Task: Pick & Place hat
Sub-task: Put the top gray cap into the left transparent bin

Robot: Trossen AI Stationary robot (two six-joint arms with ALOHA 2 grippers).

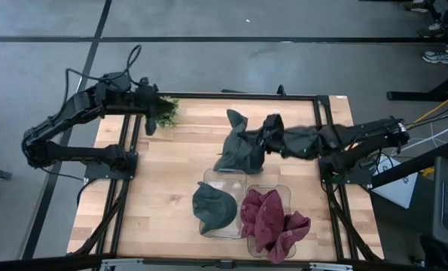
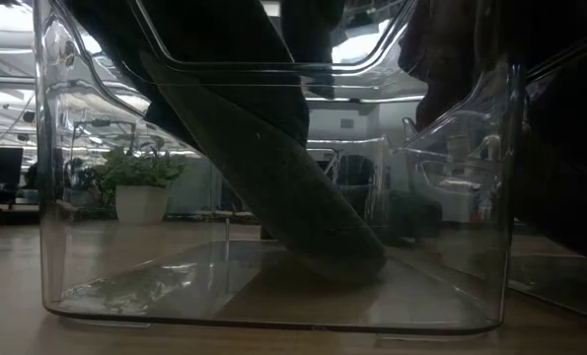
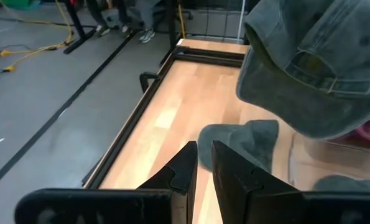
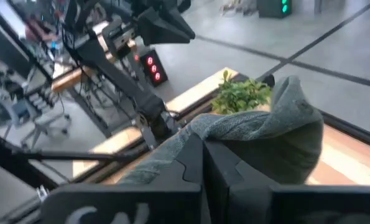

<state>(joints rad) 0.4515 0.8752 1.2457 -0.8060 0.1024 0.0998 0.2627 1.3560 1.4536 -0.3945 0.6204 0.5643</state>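
1. I am reaching my right arm in from the right edge of the high view, stretched almost level toward the middle of the table point(image 1: 171, 188), with my right gripper point(image 1: 271, 139) near the middle of the frame.
2. My right gripper's fingers are pressed fully together, pinching a fold of a grey-green cap point(image 1: 242, 147); in my right wrist view that cloth point(image 4: 259, 134) is draping over the fingertips.
3. The held cap is hanging clear of the wood, just above the two clear bins in the high view.
4. My left arm is folded at the upper left of the high view, and my left gripper point(image 1: 150, 113) is pointing at the small green plant point(image 1: 166, 111) near the table's top edge.
5. My left fingers point(image 3: 180, 169) are standing only a narrow slit apart, holding nothing.
6. Another dark cap point(image 1: 213, 207) is lying in the left clear bin point(image 1: 225, 177); red caps point(image 1: 272, 222) are filling the right bin point(image 1: 282, 188), lower centre.
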